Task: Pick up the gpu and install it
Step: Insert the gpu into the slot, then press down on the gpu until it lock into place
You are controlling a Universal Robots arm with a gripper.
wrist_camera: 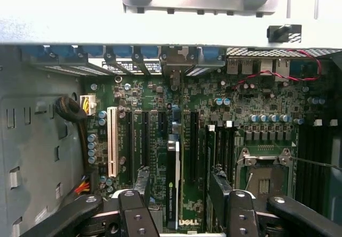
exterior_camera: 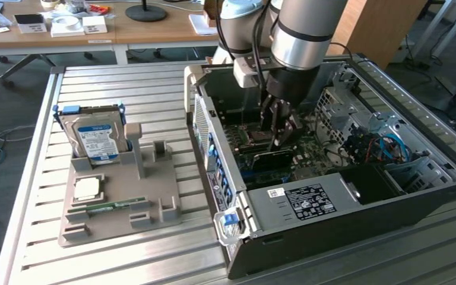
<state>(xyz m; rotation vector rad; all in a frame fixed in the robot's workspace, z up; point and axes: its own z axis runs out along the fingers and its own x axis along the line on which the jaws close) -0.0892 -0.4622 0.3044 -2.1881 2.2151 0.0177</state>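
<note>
The gpu (exterior_camera: 273,159) stands on edge on the motherboard inside the open computer case (exterior_camera: 331,199), its dark face showing just under my gripper (exterior_camera: 279,141). In the wrist view the gpu (wrist_camera: 173,167) appears edge-on as a thin card running along a slot toward the rear brackets. My gripper (wrist_camera: 180,182) straddles it. The black fingers (wrist_camera: 143,182) stand apart on either side of the card with a gap to it on each side, so the gripper is open and holds nothing.
A grey parts holder (exterior_camera: 117,222) on the slatted table at the exterior view's left carries a silver hard drive (exterior_camera: 97,139), a processor chip (exterior_camera: 88,189) and a narrow memory stick (exterior_camera: 116,206). Case walls, cables (exterior_camera: 379,148) and the processor socket (wrist_camera: 264,181) surround the gripper.
</note>
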